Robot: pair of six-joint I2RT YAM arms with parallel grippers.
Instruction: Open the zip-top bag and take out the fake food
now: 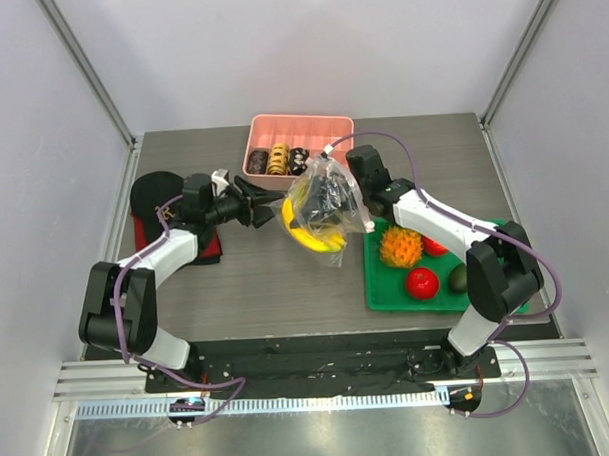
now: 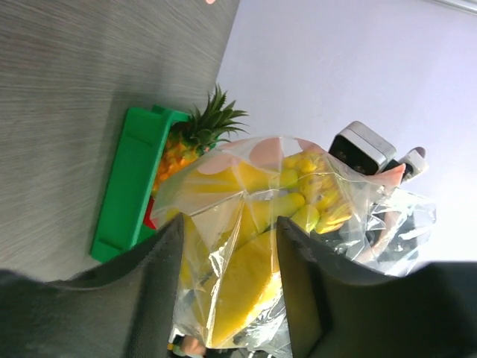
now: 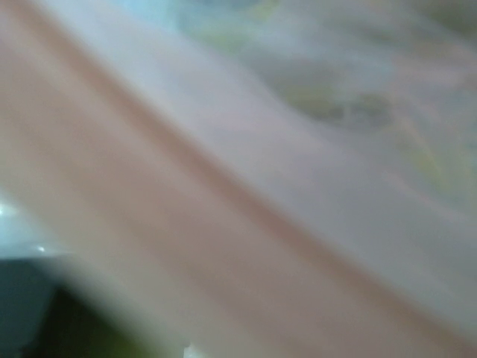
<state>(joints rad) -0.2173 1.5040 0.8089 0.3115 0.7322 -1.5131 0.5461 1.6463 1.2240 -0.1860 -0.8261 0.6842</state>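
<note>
The zip-top bag (image 1: 326, 199) hangs above the table's middle with the yellow banana (image 1: 307, 228) inside. My right gripper (image 1: 335, 187) shows dark through the plastic and is shut on the banana. In the right wrist view a blurred pink strip (image 3: 186, 224) crosses the frame. My left gripper (image 1: 271, 204) reaches in from the left, open. In the left wrist view its fingers (image 2: 160, 283) straddle the bag (image 2: 246, 216) and banana (image 2: 246, 291). The pineapple (image 1: 400, 247), two red fruits (image 1: 421, 282) and the avocado (image 1: 456, 278) lie on the green tray (image 1: 382, 290).
A pink tray (image 1: 298, 128) with small doughnut rings (image 1: 277, 159) stands at the back, just behind the bag. A black and red object (image 1: 155, 198) lies at the left beside the left arm. The green tray's edge (image 2: 130, 186) and the pineapple crown (image 2: 216, 119) show beyond the bag.
</note>
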